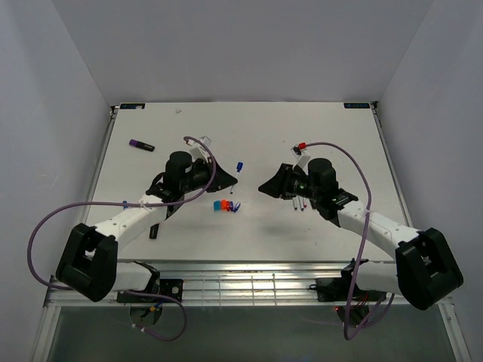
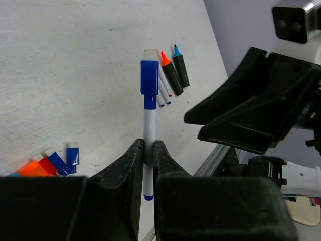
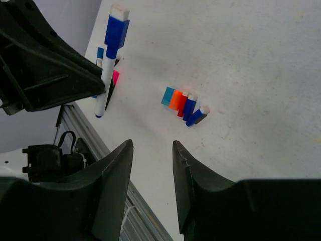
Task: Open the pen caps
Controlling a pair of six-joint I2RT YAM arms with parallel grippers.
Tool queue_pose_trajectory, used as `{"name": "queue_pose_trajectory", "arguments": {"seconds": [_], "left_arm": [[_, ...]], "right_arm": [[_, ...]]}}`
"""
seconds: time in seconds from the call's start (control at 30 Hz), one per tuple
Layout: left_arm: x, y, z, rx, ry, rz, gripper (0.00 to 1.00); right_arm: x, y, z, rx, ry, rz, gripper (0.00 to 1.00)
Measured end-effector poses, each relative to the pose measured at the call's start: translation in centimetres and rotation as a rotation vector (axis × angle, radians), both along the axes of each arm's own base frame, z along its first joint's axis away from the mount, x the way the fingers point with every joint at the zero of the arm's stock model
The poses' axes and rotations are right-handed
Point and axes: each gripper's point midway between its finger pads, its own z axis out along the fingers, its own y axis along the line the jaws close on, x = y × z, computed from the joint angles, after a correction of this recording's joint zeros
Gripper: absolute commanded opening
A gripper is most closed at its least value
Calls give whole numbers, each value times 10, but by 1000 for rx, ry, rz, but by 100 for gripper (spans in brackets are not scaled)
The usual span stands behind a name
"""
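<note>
My left gripper point(image 2: 149, 146) is shut on the thin white barrel of a pen and holds it above the table. The pen's blue cap point(image 2: 149, 78) is on and points away from the fingers; it also shows in the top view point(image 1: 238, 166) and in the right wrist view point(image 3: 116, 31). My right gripper point(image 3: 153, 145) is open and empty, facing the left gripper point(image 1: 231, 179) across a short gap, with its tips point(image 1: 263, 187) a little to the right of the capped end. A pile of loose caps point(image 1: 224, 205), orange, red and blue, lies on the table between the arms.
A purple-capped highlighter point(image 1: 141, 145) lies at the back left. A red cable connector sits on the right arm. Uncapped black highlighters with orange point(image 2: 170, 70) and blue point(image 2: 179, 63) tips and slim pens point(image 1: 298, 202) lie under the right wrist. A magenta highlighter point(image 3: 115, 79) lies below the left gripper.
</note>
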Motion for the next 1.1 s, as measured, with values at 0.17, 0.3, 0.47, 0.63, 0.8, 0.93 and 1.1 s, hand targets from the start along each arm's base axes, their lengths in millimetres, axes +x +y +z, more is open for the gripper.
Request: {"name": "queue_pose_trajectory", "arguments": {"seconds": [0.17,0.3,0.47,0.63,0.8,0.93,1.1], "left_arm": [[-20,-8,14,-57,-35,-45,0],[-27,-10,17,-80,-39,-52,0],[-31,-14,17,-93,-23,-57,0],[-36,-17,19,-103,-19,-68,0],[-38,-19,26,-115,-32,-72,0],[-39,-20,28,-117,-38,-73,0],[-38,-19,25,-113,-36,-62,0]], "right_arm": [[6,16,4,104,52,10,43],[7,25,22,179,26,23,45],[1,36,35,222,1,50,45],[-2,43,35,231,0,63,44],[-2,48,32,233,8,63,43],[-2,52,30,234,16,64,42],[1,56,28,236,17,58,41]]}}
